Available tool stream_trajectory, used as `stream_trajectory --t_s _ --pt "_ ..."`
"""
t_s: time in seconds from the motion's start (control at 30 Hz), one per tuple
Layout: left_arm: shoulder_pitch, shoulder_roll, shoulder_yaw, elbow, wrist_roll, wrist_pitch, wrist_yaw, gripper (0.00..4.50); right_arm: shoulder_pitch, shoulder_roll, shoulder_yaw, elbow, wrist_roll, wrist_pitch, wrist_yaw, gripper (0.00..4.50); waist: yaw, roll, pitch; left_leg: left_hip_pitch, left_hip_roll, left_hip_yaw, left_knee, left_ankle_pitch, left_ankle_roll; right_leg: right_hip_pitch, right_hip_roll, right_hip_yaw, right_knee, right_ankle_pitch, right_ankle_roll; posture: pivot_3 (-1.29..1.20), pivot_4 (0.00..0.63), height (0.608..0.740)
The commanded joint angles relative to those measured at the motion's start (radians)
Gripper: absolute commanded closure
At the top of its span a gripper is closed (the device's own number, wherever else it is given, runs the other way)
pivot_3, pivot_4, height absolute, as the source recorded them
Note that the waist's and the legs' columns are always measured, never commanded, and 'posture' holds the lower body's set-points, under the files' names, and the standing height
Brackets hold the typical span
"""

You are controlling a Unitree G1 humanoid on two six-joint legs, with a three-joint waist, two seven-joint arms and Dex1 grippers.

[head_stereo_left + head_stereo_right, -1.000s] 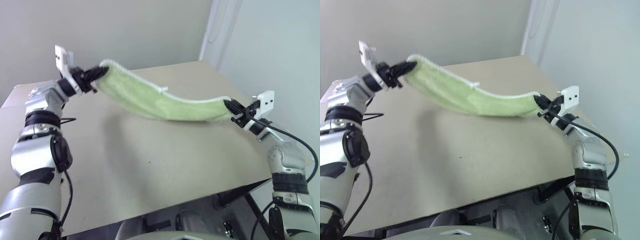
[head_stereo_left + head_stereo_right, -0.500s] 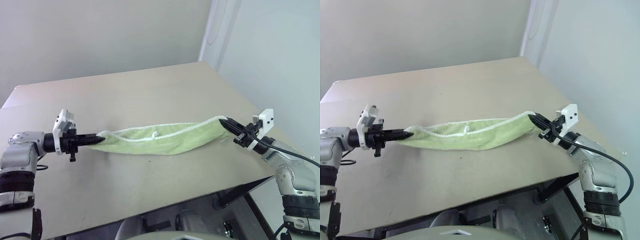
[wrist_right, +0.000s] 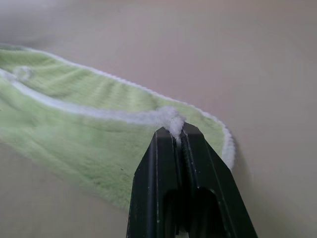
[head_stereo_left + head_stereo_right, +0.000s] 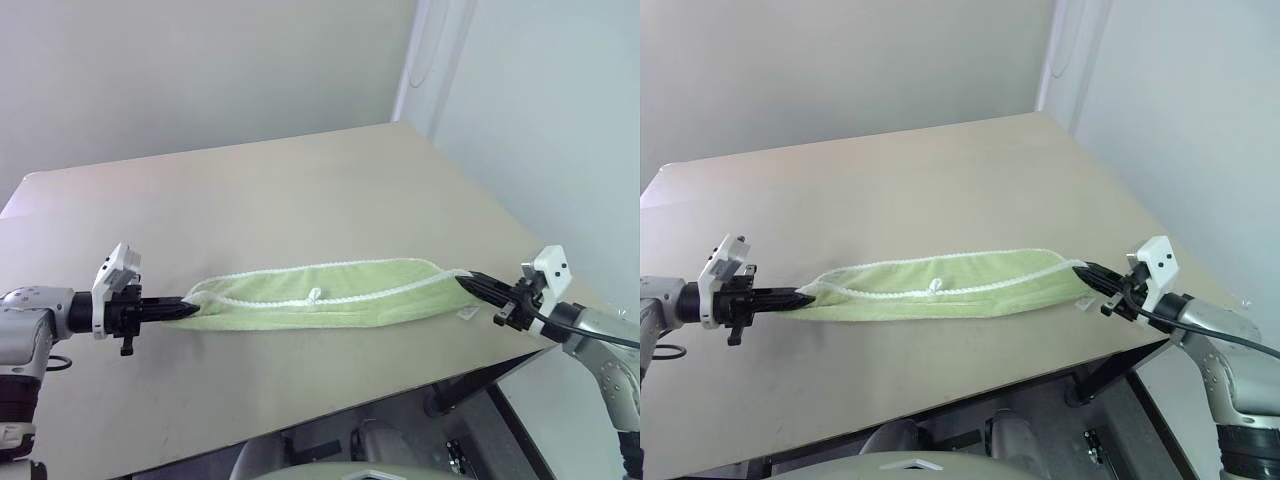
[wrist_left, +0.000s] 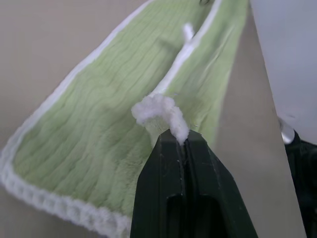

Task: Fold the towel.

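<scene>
Towel [image 4: 320,296], a second earlier slung high between the arms, had come down onto the bench [image 4: 300,190], doubled lengthwise. Left pincer [image 4: 188,309] and right pincer [image 4: 468,283] each stayed clamped on an end; releasing seemed next.

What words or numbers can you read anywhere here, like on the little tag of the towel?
None: no words, numbers or signs can be read.
The towel has a small white label loop on its stitched edge, and no print shows on it.
The table is plain, with no marks or writing.
</scene>
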Motion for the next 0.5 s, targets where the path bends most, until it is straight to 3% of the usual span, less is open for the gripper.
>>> stream_trajectory --t_s 0.03,0.23,0.37,0.5 --pt "0.006 0.038 0.017 -0.04 -0.023 0.005 -0.011 4.48 0.034 -0.039 -0.038 -0.062 0.012 0.013 0.022 4.5 0.0 0.0 0.0 0.0 0.0 0.0 0.0 0.0 0.0 0.0 0.0 0.0 0.0 0.0 0.0 0.0 0.0 0.74" --pt "-0.034 0.027 0.031 -0.005 -0.054 0.031 0.025 4.48 -0.004 -0.028 -0.024 -0.025 -0.014 0.002 -0.028 4.5 0.002 0.0 0.001 0.0 0.0 0.002 0.0 -0.002 -0.003 -0.002 -0.008 -0.008 0.0 0.0 0.0 0.0 0.0 0.74" --pt "-0.183 0.029 0.046 0.067 -0.105 0.148 0.07 4.48 -0.112 -0.01 0.014 0.029 -0.043 0.083 -0.133 4.5 0.002 -0.001 0.001 -0.001 0.0 0.003 0.001 -0.001 -0.003 -0.002 -0.01 -0.012 0.0 0.0 0.0 0.0 0.0 0.74" --pt "-0.372 0.048 0.005 0.234 -0.056 0.16 0.091 4.48 -0.168 0.013 0.018 0.058 -0.034 0.11 -0.159 4.5 0.007 -0.002 0.001 -0.001 -0.002 0.003 0.0 0.0 0.0 -0.002 -0.008 -0.012 0.0 0.001 0.001 0.0 0.0 0.74"
